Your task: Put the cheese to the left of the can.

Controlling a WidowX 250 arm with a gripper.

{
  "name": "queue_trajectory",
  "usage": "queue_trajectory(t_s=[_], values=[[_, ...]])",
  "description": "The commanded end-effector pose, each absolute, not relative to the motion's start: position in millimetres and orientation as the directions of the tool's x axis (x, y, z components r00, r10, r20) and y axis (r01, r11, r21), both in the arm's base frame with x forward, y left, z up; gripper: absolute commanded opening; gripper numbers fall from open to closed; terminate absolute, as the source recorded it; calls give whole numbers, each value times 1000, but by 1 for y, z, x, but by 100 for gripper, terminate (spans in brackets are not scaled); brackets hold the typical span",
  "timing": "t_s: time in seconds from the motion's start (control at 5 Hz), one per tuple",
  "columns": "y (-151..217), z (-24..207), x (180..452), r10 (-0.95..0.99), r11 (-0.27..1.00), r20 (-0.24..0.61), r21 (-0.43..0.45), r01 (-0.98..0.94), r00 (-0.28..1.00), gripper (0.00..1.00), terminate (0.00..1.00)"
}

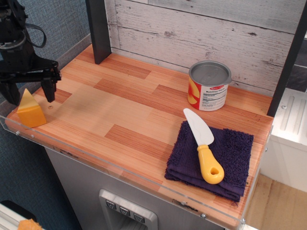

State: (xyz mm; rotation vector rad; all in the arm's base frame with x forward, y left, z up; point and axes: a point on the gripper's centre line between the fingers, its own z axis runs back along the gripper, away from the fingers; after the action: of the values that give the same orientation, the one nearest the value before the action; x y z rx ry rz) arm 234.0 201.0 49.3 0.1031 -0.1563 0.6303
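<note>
The cheese (30, 111) sits at the far left of the frame, on the near left corner of the wooden counter (120, 115), close behind the clear plastic strip (96, 163) that runs along the counter's front edge. It is a small yellow-orange wedge standing with its paler point up. Directly above and slightly behind it hangs the black gripper (28, 92), its two fingers pointing down and spread wide, one finger at the left of the wedge's tip and the other at its right, so the pale point shows in the gap between them. The fingers hold nothing, and whether either one touches the cheese cannot be told from this angle. The arm rises out of the upper left corner of the frame with a black cable looping beside it. The can (209, 86) stands well apart from the cheese, in the upper right of the counter near the whitewashed plank wall (201, 28), upright, with its grey lid up and its red, yellow and white label facing forward. Below the can, in the lower right of the frame, a folded dark purple towel (230, 163) lies on the counter, and a white knife with a yellow handle (204, 145) rests on it, blade toward the can. A dark post (98, 28) stands at the back left of the counter.
</note>
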Motion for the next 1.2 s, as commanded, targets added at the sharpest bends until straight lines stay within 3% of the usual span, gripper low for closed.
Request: queue_trajectory(t_s=[0.0,0.4,0.6,1.0], values=[[211,44,237,629,759,180,69,-647,756,100,0],[210,36,237,631,759,151,83,-646,761,100,0],[209,37,236,629,760,147,92,-643,764,0,0],[205,50,238,599,786,132,94,-611,790,0,0]])
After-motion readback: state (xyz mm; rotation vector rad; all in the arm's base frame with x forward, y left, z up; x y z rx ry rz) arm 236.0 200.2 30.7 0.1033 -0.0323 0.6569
